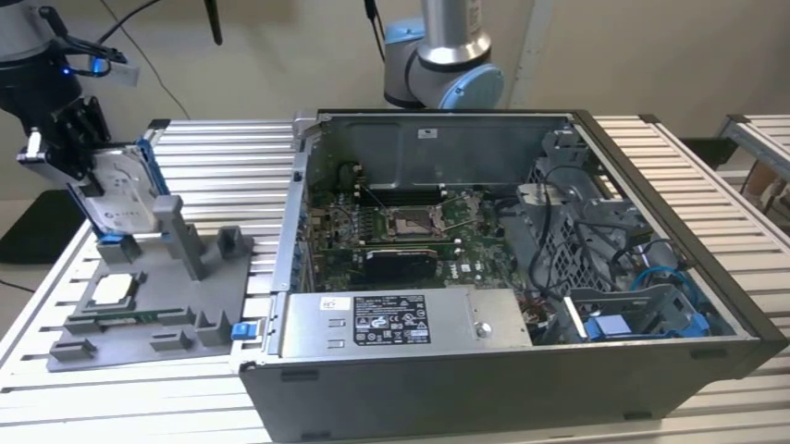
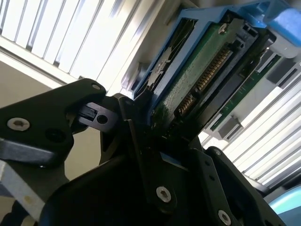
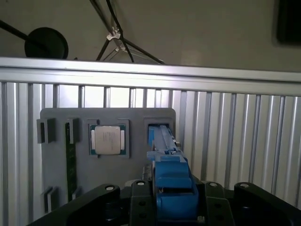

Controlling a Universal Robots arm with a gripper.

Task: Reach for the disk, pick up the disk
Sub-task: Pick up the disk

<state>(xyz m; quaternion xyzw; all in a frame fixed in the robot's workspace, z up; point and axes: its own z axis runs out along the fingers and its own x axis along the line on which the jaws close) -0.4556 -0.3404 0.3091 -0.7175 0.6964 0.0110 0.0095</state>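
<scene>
A slatted aluminium table (image 1: 704, 185) is being shown in the exterior view, bearing an open black tower computer case (image 1: 494, 379) lying on its side. Inside it a green motherboard (image 1: 408, 227) and a silver labelled power supply box (image 1: 395, 319) are being exposed. A grey-and-blue robot arm joint (image 1: 445, 55) is being seen behind the case. A flat grey plastic fixture tray (image 1: 161, 319) with slots and upright posts is being carried by the table just beside the case, on the exterior view's left.

The disk (image 1: 121, 199), a flat rectangular silver hard drive with a white label in a thin blue bracket, is being held upright on edge over the tray's rear part. Its lower end is being kept at the tray; whether it is clear of the slot cannot be told. The black gripper (image 1: 87, 162) is being clenched on the disk's upper end.

The label face is being given by the exterior view alone. In the second wrist view the disk's (image 2: 197, 80) green circuit-board side and gold connector row are being shown, pinched in the gripper (image 2: 155, 127). In the first wrist view the disk (image 3: 171, 179) is being seen edge-on, its blue bracket running from the gripper (image 3: 171, 190) to a rectangular slot in the tray (image 3: 108, 172).

A long green memory stick (image 1: 124, 319) (image 3: 70, 160) and a small square silver chip (image 1: 114, 289) (image 3: 107, 140) are being held in tray recesses, the chip near the disk's slot.
</scene>
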